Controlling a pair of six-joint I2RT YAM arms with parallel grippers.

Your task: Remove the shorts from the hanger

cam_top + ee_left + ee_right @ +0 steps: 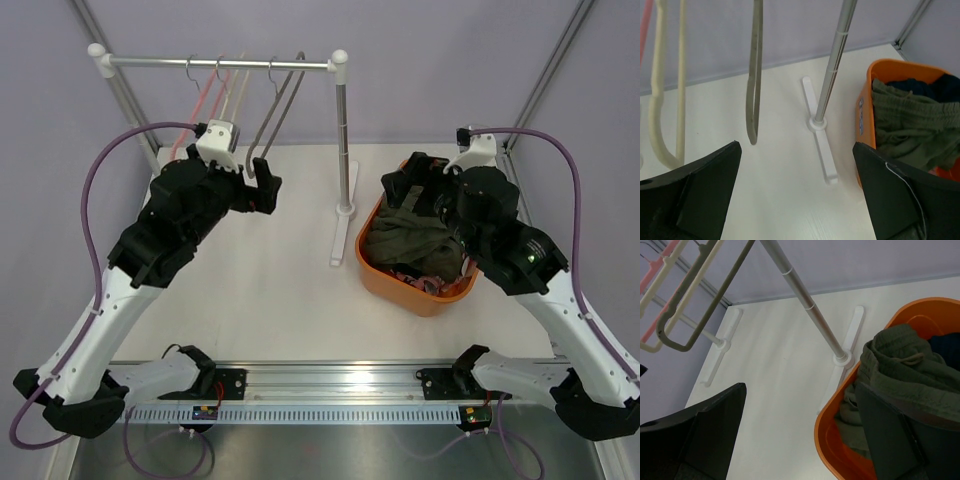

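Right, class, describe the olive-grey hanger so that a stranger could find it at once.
Find the metal clothes rail at the back of the white table. Empty hangers hang from it. The olive-grey hanger is rightmost, nearest the right post, darker than the cream hanger and pink hanger.

You can read no text anywhere; the small bluish mark [860,107] on the orange basket [866,80] is too blurred.

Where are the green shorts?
In the top view, the green shorts lie in the orange basket on the right, beside the rack's post.
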